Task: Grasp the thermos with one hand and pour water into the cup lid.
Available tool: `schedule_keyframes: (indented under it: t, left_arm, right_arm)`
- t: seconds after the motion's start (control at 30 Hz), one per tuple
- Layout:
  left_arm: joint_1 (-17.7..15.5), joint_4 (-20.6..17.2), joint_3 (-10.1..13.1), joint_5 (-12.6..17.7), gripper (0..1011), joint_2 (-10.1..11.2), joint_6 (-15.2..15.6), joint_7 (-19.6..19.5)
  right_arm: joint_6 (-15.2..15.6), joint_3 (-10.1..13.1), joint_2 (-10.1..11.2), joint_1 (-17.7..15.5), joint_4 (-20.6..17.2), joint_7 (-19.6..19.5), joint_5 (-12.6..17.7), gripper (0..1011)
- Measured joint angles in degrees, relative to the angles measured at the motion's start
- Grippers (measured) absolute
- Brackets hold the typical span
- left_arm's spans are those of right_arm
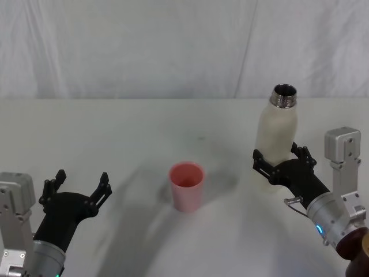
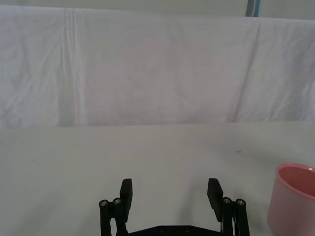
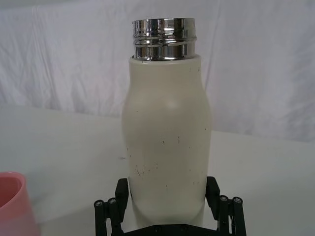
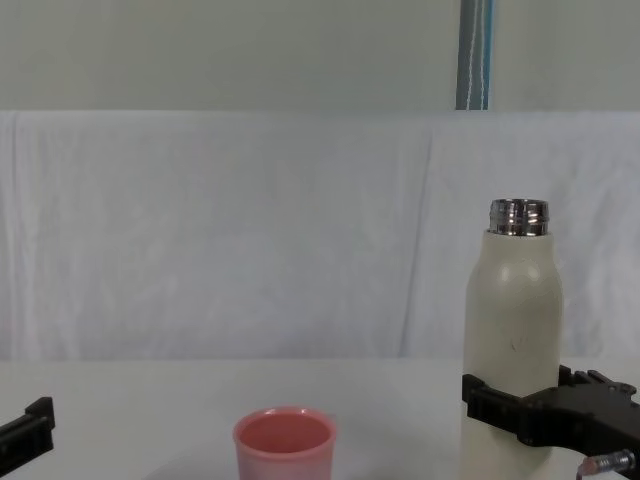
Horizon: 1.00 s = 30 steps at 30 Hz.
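Note:
The thermos stands upright at the right of the table, cream-white with an uncapped steel neck. My right gripper is open and straddles its lower body, one finger close against each side; the thermos rises well above the fingers. The cup lid, a small pink cup, stands open side up near the table's middle, left of the thermos, and appears again in the chest view. My left gripper hovers open at the near left with nothing between its fingers; the cup lid is off to its side.
A white cloth hangs as a backdrop behind the bare table. A blue-grey vertical post rises behind the backdrop. There is free room between the cup lid and the thermos.

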Motion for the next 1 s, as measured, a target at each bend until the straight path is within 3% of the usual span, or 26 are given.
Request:
schedule_keyframes:
  t: [1.0]
  left_arm:
    - [0.0, 0.0, 0.0, 0.0, 1001, 0.0, 0.0, 0.0]
  right_arm:
    - [0.5, 1.1, 1.4, -3.1, -4.9, 0.5, 2.2, 1000]
